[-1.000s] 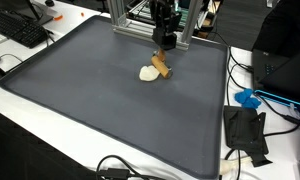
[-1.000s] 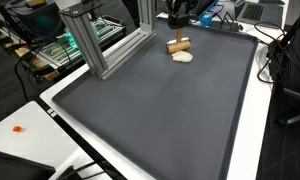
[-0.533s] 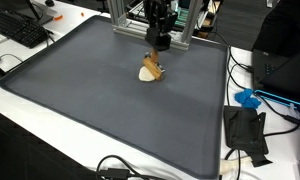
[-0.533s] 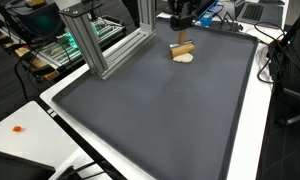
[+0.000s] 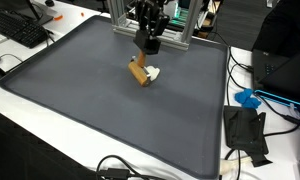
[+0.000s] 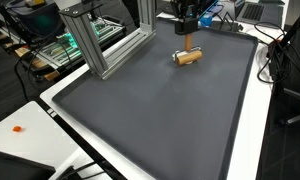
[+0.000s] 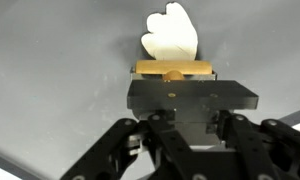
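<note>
My gripper (image 5: 146, 44) hangs over the far part of a dark grey mat (image 5: 80, 110) in both exterior views (image 6: 187, 30). It is shut on a black block with a wooden piece (image 5: 139, 74) at its lower end, and the wood reaches down to the mat. A small cream-white lump (image 5: 153, 73) lies on the mat and touches the wood. In an exterior view the wooden piece (image 6: 188, 56) covers most of the lump. In the wrist view my gripper (image 7: 190, 118) holds the black block, with the wooden piece (image 7: 173, 70) and the lump (image 7: 170, 36) beyond it.
An aluminium frame (image 5: 120, 15) stands at the mat's far edge and also shows in the exterior view from the side (image 6: 90, 45). A keyboard (image 5: 20, 30), a blue object (image 5: 248, 98), a black device (image 5: 245, 130) and cables lie on the white table around the mat's raised rim.
My gripper has moved away from the far edge with the wooden piece. The wood has swept over the white lump, which now lies on its other side.
</note>
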{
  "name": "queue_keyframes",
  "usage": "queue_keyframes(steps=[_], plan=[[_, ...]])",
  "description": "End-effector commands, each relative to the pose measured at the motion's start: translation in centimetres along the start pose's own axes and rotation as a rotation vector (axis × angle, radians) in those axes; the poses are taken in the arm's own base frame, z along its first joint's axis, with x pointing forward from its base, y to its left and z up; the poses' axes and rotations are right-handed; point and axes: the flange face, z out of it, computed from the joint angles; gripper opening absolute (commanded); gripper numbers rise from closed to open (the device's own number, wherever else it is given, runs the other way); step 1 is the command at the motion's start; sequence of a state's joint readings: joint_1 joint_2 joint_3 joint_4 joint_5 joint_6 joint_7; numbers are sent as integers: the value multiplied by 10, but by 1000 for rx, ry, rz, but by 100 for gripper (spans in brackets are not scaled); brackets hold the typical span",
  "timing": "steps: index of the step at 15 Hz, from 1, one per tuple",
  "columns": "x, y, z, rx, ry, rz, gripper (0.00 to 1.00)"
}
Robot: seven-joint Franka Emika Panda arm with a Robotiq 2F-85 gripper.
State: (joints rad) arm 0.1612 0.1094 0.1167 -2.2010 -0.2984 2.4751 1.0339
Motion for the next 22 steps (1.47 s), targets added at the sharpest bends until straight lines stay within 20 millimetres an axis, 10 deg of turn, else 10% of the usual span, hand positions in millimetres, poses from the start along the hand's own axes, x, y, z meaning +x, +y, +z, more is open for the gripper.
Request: queue_keyframes(steps=[1,22], plan=[[-9,3,14,-4,-61,-5,22],[-45,-4,10,-39,-254,-236,22]])
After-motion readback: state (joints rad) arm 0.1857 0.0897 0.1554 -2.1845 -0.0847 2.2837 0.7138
